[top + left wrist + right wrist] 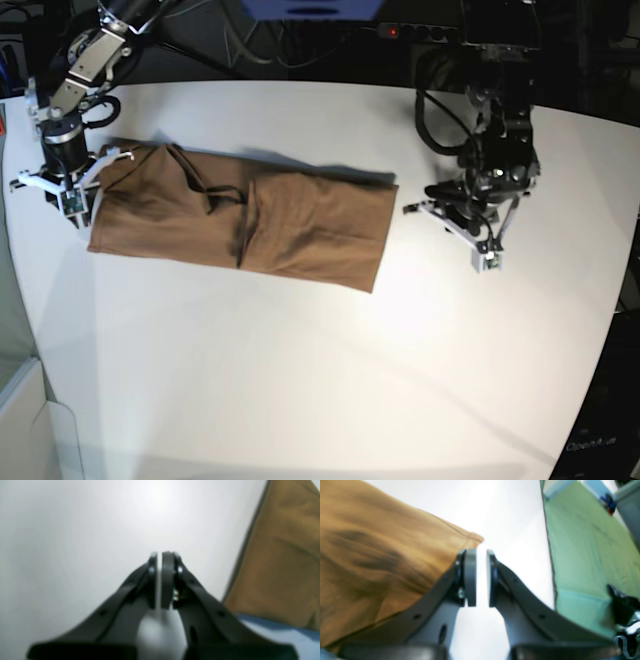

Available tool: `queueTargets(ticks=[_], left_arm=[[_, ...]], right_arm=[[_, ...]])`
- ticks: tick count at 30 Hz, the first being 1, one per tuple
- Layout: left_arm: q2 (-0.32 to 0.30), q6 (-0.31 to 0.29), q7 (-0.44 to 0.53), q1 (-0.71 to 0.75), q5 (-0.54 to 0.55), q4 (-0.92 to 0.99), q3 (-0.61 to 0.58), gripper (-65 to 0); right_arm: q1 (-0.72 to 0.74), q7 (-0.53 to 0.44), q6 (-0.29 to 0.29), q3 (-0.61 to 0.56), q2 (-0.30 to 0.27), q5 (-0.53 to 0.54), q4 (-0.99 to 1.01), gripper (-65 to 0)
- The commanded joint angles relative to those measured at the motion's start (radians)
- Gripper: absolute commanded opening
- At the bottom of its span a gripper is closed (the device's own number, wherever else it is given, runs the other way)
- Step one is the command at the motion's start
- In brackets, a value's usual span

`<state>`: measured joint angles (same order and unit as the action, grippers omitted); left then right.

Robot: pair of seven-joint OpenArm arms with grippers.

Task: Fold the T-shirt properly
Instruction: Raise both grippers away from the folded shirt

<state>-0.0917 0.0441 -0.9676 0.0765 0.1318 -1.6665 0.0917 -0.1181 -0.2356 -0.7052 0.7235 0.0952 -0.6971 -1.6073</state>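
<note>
At the left edge of the base view, the right gripper [62, 192] hangs well above the white bench [300, 380], tilted, just beside the near end of the T-shirt [240, 215]. In the right wrist view the same gripper [481, 577] shows its two pads [470, 577] parallel with a narrow strip of bench visible between them; nothing is held in that gap. The brown cloth lies to this gripper's left in that view, and a hemmed corner [473, 538] sits just ahead of the left pad, close to it; whether it touches cannot be told. To the gripper's right, past the bench edge, lies a green surface [590, 550].

The T-shirt lies flat on the bench between the two grippers as a long band, already folded lengthwise, with dark creases [225, 195] near its middle. One end reaches the right gripper; the other end stops short of the left one.

Further right in the base view, the left gripper [470, 235] is raised above the bench, beside the far end of the shirt and apart from it. From the left wrist view this gripper [160, 580] has its pads [167, 580] all but together, only a thin sliver of light between them, gripping nothing. The cloth fills the space to this gripper's right there, with bare bench ahead and to its left.
</note>
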Motion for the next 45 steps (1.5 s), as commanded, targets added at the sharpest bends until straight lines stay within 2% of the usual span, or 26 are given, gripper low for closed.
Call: queueTargets(ticks=[1,4,8,10,14,16,20,27,30,39,43,45], left_arm=[[-0.001,-0.014,0.011,-0.020,0.002,-0.002,0.007,-62.8],[-0.001,-0.028,0.005,-0.067,0.002,0.055,0.006,-62.8],[-0.001,-0.029,0.014,-0.091,0.004,0.110,0.003,-62.8],[0.000,-0.042,0.014,-0.093,0.004,0.122,0.003,-62.8],[0.004,-0.048,0.014,-0.111,0.002,0.124,0.003,-62.8],[0.005,-0.048,0.014,-0.113,0.002,0.130,0.003,-62.8],[0.008,-0.048,0.014,-0.129,0.002,0.137,0.001,-62.8],[0.010,-0.048,0.014,-0.132,0.002,0.137,0.001,-62.8],[0.010,-0.048,0.014,-0.132,0.002,0.137,0.001,-62.8],[0.008,-0.048,0.014,-0.126,0.002,0.137,0.001,-62.8],[0.005,-0.048,0.014,-0.126,0.002,0.137,0.001,-62.8],[0.004,-0.048,0.012,-0.126,0.002,0.137,0.001,-62.8]], right_arm=[[0.018,-0.026,0.007,0.018,-0.001,0.027,-0.006,-58.6],[0.061,-0.001,0.007,0.071,0.027,0.064,0.006,-55.4],[0.108,0.135,0.007,0.107,0.044,0.106,0.006,-40.5],[0.113,0.218,0.007,0.100,0.044,0.132,0.005,-37.4],[0.108,0.328,0.007,0.072,0.062,0.141,-0.026,-37.6],[0.099,0.353,0.007,0.051,0.062,0.144,-0.057,-37.6],[0.047,0.413,0.007,-0.020,0.062,0.258,-0.117,-37.6],[0.048,0.545,0.007,-0.060,0.062,0.279,-0.178,-37.6],[0.054,0.594,0.007,-0.066,0.062,0.325,-0.178,-37.0],[0.103,0.924,0.007,-0.089,0.057,0.500,-0.225,-37.3],[0.154,1.069,0.007,-0.089,0.051,0.509,-0.262,-37.3],[0.173,1.109,0.007,-0.080,0.039,0.509,-0.262,-37.4]])
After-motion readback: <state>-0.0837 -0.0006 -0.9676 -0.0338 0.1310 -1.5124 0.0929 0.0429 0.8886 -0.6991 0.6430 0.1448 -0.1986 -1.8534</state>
